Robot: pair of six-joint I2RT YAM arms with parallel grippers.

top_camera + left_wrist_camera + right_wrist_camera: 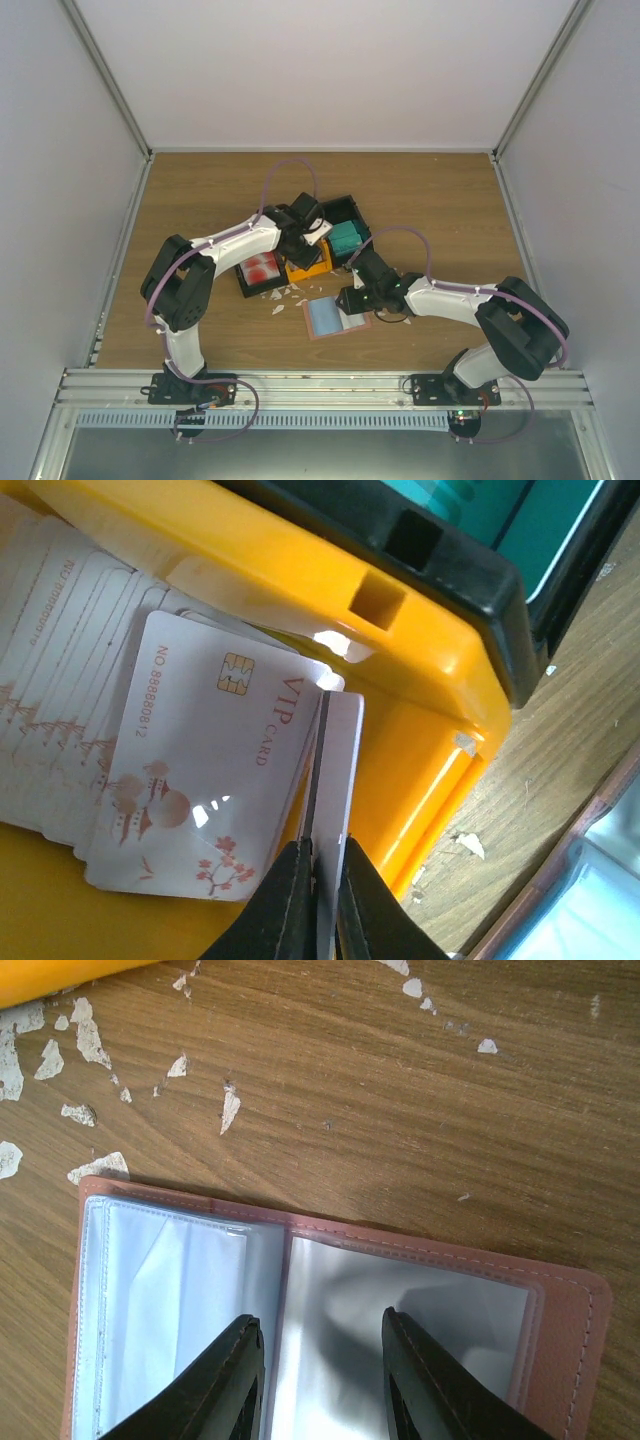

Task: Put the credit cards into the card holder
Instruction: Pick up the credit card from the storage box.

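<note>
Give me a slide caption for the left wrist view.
Left jaws closed on one white card, edge-on, beside the VIP card stack in the orange bin.

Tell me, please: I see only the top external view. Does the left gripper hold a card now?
Observer: Yes. The left wrist view shows the left gripper pinching one card by its edge, over the stack in the orange bin.
Operator: Is the right gripper holding the card holder?
Observer: No. In the right wrist view the right gripper has its jaws apart over the clear pockets of the open card holder, gripping nothing.
</note>
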